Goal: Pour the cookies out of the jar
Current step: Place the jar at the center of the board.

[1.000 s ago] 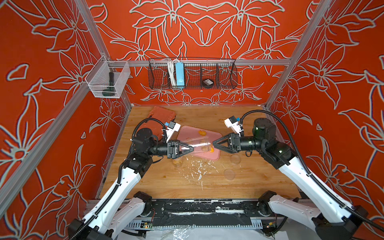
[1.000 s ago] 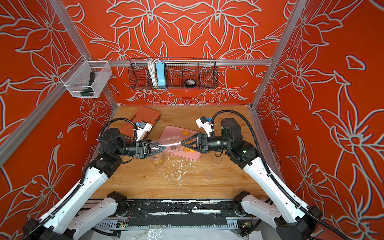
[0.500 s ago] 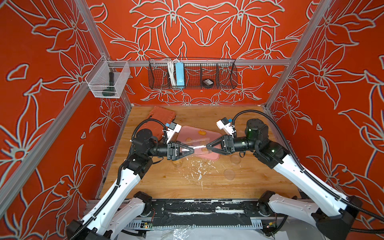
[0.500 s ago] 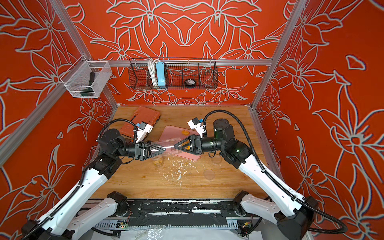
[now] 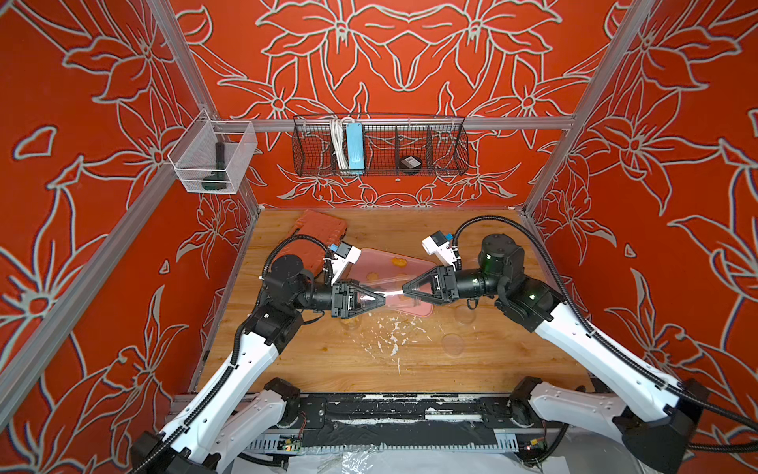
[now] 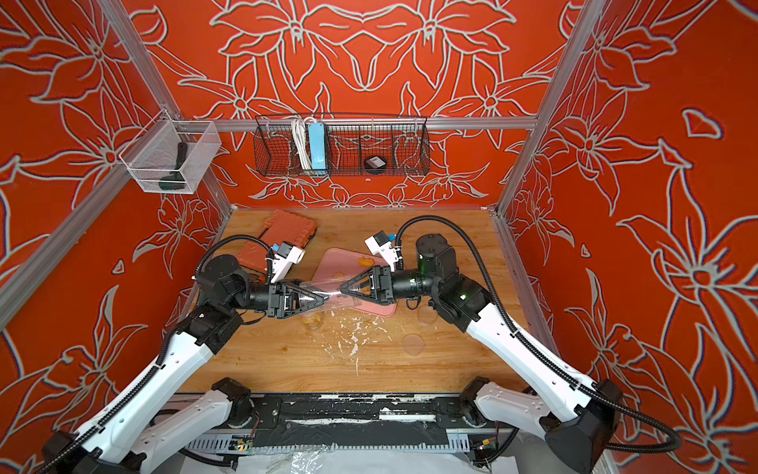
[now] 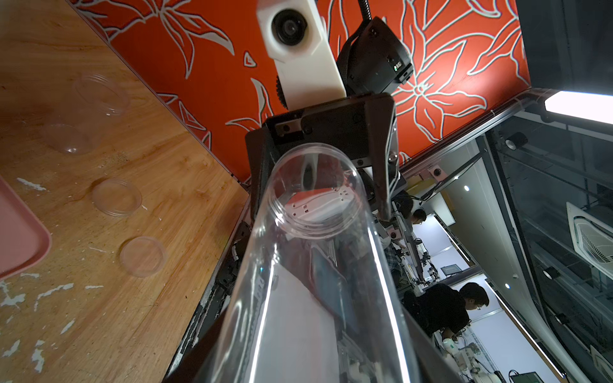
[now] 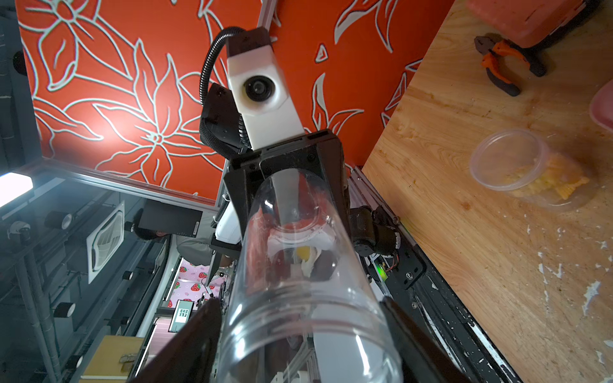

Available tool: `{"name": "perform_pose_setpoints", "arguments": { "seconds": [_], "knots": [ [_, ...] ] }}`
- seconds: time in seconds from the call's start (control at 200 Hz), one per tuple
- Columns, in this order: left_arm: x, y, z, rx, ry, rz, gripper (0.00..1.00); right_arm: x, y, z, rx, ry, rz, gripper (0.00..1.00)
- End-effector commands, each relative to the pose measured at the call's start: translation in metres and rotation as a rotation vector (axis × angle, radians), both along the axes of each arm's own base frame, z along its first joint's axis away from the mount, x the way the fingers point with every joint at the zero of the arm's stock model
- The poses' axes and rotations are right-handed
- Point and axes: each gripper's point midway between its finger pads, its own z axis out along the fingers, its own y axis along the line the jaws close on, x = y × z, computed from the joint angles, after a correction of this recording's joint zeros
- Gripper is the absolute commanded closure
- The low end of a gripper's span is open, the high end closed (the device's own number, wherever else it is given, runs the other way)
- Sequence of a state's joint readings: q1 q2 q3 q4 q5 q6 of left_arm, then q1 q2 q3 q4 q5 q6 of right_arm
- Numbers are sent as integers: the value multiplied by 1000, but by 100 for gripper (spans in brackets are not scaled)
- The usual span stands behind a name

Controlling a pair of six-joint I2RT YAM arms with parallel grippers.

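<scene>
The clear jar (image 5: 393, 292) hangs level over the pink tray (image 5: 381, 264), its base clamped in the left end effector (image 5: 383, 298) reaching in from 9 o'clock. The right end effector (image 5: 404, 289), from 3 o'clock, has its fingers (image 8: 199, 331) either side of the threaded mouth; whether they grip I cannot tell. Yellow cookies (image 5: 397, 260) lie on the tray at the jar's 12 o'clock.

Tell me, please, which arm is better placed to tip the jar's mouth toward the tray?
Probably left: the left gripper grips the clear jar's base, so raising it tips the mouth toward the pink tray; the right gripper sits at the mouth.
</scene>
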State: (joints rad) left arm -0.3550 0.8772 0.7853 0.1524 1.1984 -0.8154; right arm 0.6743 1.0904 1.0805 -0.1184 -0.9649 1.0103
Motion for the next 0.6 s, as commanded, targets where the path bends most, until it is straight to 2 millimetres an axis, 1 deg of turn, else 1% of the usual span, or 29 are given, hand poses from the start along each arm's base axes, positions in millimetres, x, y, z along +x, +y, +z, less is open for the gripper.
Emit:
{"name": "perform_pose_setpoints", "arguments": {
  "seconds": [0.0,0.06,0.145,0.245,0.35,0.47,0.56,0.596],
  "knots": [
    [-1,-1,6,-12,-26,-10,68,-4,2,10,32,-34,16,30],
    [-1,-1,6,-12,-26,-10,68,-4,2,9,29,-31,16,33],
    [-1,-1,5,-9,-23,-10,68,-3,2,7,27,-30,14,35],
    [-1,-1,4,-5,-20,-7,63,-3,2,7,26,-35,11,37],
    [0,-1,3,-1,-19,-3,49,-3,2,6,21,-35,8,38],
    [0,-1,4,3,-21,-2,31,-2,1,2,6,-38,5,38],
    [2,-1,2,19,-24,9,11,-1,-1,-5,-24,-55,-4,38],
    [3,-1,2,26,-24,13,4,1,-4,-10,-46,-62,-15,38]
  ]
}}
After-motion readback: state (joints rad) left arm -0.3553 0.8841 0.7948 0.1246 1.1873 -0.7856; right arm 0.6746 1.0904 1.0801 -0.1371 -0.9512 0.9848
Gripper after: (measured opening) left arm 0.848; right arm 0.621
